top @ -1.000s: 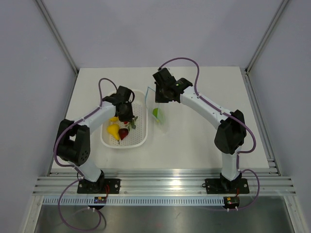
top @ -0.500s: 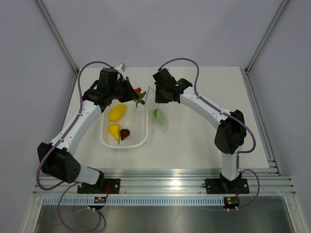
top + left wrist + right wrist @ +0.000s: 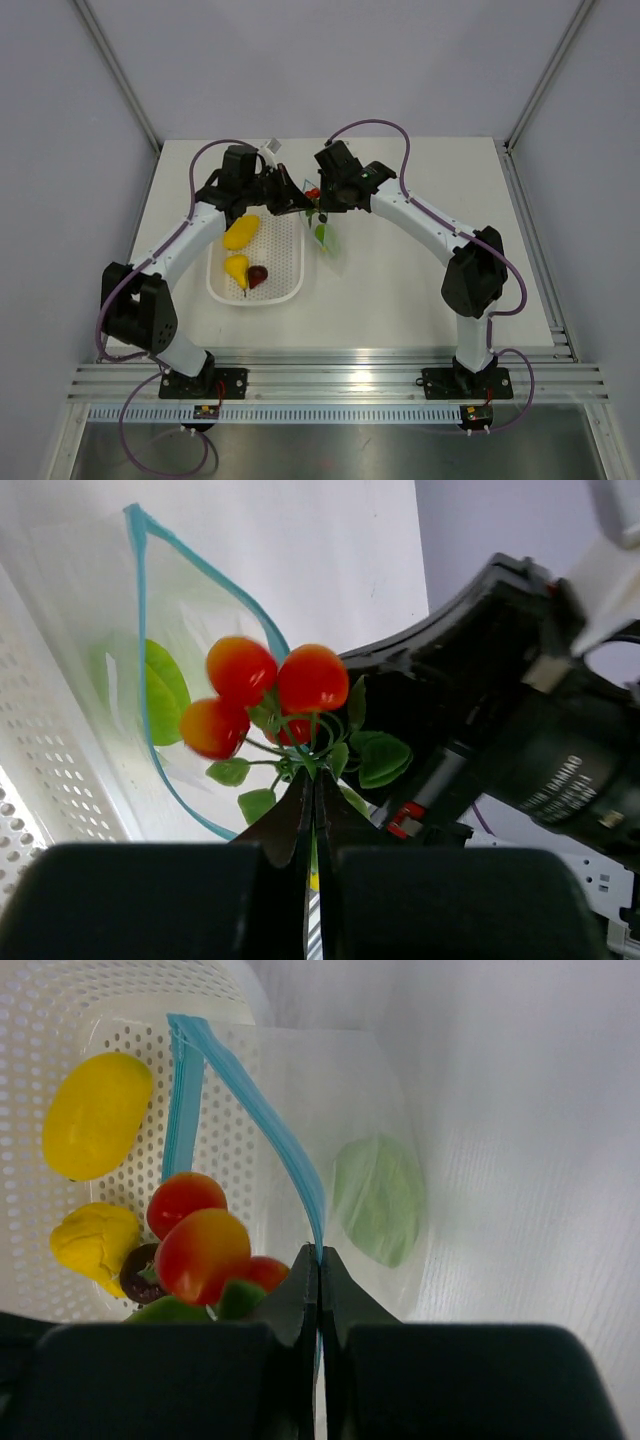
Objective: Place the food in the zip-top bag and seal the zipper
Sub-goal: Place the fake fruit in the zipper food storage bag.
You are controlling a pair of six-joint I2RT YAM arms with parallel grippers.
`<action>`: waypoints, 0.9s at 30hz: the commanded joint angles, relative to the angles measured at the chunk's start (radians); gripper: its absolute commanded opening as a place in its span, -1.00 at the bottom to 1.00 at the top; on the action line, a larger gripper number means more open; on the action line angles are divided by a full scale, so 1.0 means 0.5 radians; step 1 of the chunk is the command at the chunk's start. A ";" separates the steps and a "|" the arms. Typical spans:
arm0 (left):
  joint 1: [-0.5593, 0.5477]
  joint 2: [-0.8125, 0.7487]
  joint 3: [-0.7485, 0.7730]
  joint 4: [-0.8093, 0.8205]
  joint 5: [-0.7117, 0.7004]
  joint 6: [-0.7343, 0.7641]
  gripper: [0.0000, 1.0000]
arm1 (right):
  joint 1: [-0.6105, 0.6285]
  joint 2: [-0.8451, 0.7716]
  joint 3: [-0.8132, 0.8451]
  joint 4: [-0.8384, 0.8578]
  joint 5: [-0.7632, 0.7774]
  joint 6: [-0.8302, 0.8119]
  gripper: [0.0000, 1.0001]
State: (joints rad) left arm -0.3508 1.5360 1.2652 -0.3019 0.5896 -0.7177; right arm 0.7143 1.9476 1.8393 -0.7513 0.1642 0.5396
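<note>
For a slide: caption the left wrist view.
Berry cluster pinched by its stem in the left hand, at the open mouth of the zip-top bag, green leaf inside.

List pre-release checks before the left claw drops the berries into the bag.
1. Grip of left claw on berry cluster: ok, shut on its stem.
2. Hold of right claw on zipper: ok, pinching the blue strip.
3. Mouth of zip-top bag open: ok, strip edges apart.
4. Berries past the mouth: cannot tell.
5. The green leaf bagged: ok.
6. All food bagged: not ok; two yellow fruits and dark red fruit lie in the basket.
</note>
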 commanded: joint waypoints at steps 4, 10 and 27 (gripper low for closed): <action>-0.010 0.122 -0.024 0.080 0.079 0.018 -1.00 | -0.005 -0.149 0.003 0.076 -0.043 0.022 -1.00; -0.016 0.208 -0.002 -0.031 0.015 0.095 -1.00 | -0.008 -0.183 -0.003 0.094 -0.077 0.028 -1.00; 0.002 -0.234 0.074 -0.488 -0.038 0.506 0.36 | -0.005 -0.097 -0.009 0.067 0.015 -0.012 -1.00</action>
State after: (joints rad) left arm -0.3565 1.5150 1.2610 -0.4934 0.5785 -0.5388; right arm 0.7143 1.9095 1.8336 -0.7376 0.1436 0.5434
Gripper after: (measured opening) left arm 0.681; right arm 0.011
